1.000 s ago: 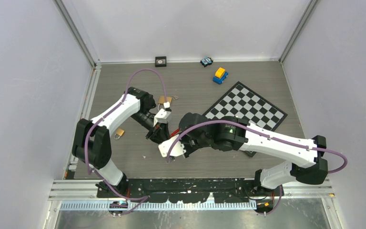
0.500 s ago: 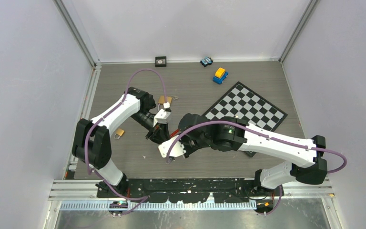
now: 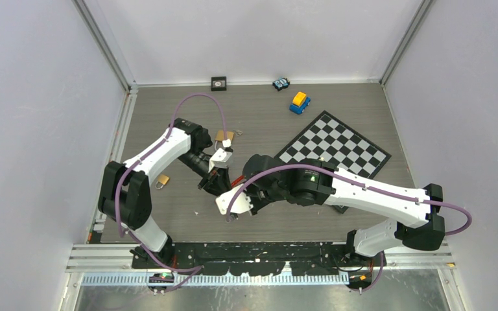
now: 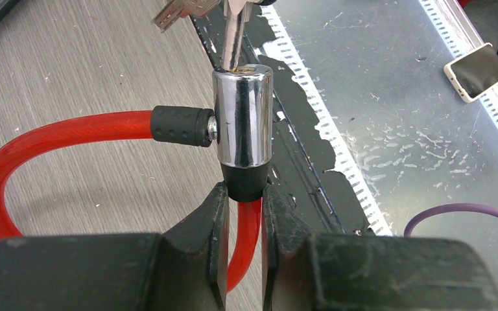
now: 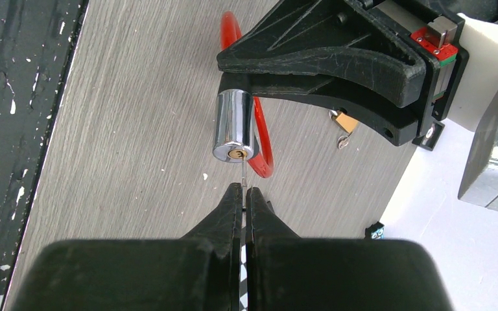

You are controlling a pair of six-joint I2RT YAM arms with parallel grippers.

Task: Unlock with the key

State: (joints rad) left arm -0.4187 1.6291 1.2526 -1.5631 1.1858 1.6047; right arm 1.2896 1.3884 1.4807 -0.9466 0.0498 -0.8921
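Left gripper point(image 4: 243, 210) clamped the lock cylinder point(image 4: 243, 116) over the table point(image 4: 71, 78); right gripper point(image 5: 244, 194), fingers together on the key point(image 5: 242, 176), held its tip at the keyway point(image 5: 235, 154) — a tilted blade could jam or slip.

Grey wood-grain table point(image 3: 259, 116), chequered board point(image 3: 337, 142), blue-yellow toy car point(image 3: 299, 102), black square block point(image 3: 218, 82), brass padlock point(image 3: 162, 181)

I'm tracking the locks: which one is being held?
The red cable lock with the chrome cylinder, in the left tool; the brass padlocks lie on the table.
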